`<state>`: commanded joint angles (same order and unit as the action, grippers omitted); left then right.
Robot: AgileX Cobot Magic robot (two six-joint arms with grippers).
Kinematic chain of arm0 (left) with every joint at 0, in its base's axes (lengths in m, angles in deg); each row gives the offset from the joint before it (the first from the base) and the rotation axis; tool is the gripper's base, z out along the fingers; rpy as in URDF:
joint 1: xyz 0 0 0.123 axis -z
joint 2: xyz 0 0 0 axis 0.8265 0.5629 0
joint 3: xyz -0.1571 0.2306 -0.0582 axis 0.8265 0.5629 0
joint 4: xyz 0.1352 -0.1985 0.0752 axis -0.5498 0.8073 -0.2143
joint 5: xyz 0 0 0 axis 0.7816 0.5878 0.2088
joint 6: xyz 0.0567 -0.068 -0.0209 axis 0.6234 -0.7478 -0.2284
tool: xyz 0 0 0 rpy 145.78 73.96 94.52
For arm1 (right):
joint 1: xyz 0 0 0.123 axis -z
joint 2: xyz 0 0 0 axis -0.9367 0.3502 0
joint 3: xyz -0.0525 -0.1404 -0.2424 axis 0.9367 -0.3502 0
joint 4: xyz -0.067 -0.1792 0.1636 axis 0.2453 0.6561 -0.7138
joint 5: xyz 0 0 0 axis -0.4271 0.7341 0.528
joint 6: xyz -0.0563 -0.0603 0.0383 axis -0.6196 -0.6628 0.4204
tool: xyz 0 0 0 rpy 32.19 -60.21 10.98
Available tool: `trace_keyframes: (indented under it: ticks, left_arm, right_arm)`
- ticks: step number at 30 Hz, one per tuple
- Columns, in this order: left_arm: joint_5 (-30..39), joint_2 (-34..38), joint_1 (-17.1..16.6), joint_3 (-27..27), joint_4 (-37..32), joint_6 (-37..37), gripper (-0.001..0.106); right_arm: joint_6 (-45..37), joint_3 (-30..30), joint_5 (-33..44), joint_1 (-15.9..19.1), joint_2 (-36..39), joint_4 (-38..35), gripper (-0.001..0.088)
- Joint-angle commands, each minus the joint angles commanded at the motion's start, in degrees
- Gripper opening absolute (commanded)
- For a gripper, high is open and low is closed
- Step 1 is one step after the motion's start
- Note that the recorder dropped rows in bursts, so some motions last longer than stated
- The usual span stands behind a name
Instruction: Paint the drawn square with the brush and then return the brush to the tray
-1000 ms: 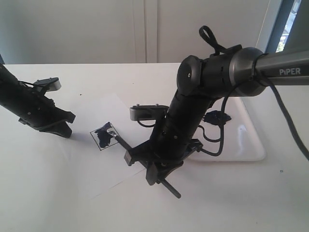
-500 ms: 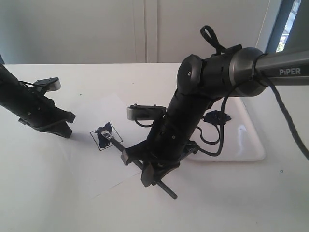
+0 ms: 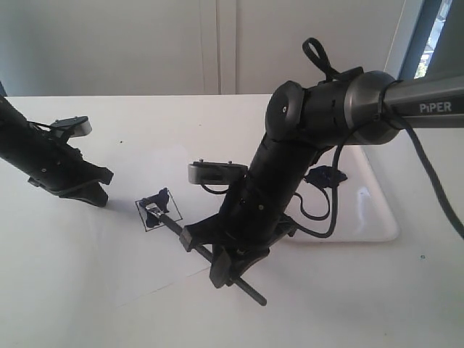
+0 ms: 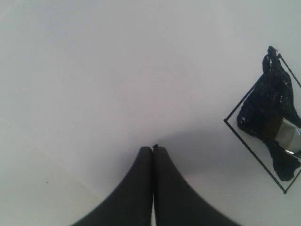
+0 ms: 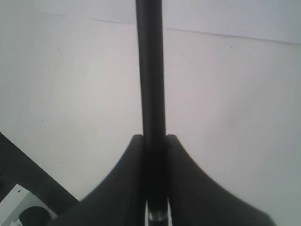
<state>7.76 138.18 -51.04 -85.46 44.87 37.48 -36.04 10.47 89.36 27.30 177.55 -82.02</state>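
Right tool [image 3: 221, 262]: clamped on the brush [image 3: 174, 225], well down the handle. In the right wrist view the two fingers [image 5: 134, 155] press the black shaft [image 5: 150, 70] from both sides. A silver band shows low between them, partly cut off by the frame edge.

Brush lies tilted. Its head is down on the drawn square [image 3: 158, 209] and its tail sticks out past my tool over the bare counter [image 3: 348, 304]. Bristles are hard to make out against the dark paint. In the left wrist view only the silver ferrule [image 4: 288, 134] shows, lying over the smear and cut off at the frame edge.

Drawn square [image 4: 265, 117]: dark paint fills much of it, with white showing in the corners. It sits on the paper sheet [image 3: 138, 261].

Left tool [image 3: 90, 192]: fingers together [image 4: 153, 149], holding nothing, raised well above the counter and pointing roughly sideways, apart from the square.

Tray [image 3: 388, 217]: behind my right arm, which hides most of it. Only the right rim and one corner are clear. A dark shape beside the arm is there, but I cannot tell if it is paint or cable.
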Motion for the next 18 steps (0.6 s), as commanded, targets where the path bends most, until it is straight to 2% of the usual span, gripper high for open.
trace_keyframes:
  ticks: [11,18]
  left_arm:
    - [-0.26,0.0,0.0,-0.1,0.0,0.0,0.0]
    - [0.72,-5.13,0.0,-0.1,0.29,0.0,0.0]
  right_arm:
    - [-0.24,0.0,1.18,0.0,-2.31,1.45,0.0]
    - [0.06,0.0,0.38,0.0,-2.31,2.08,0.0]
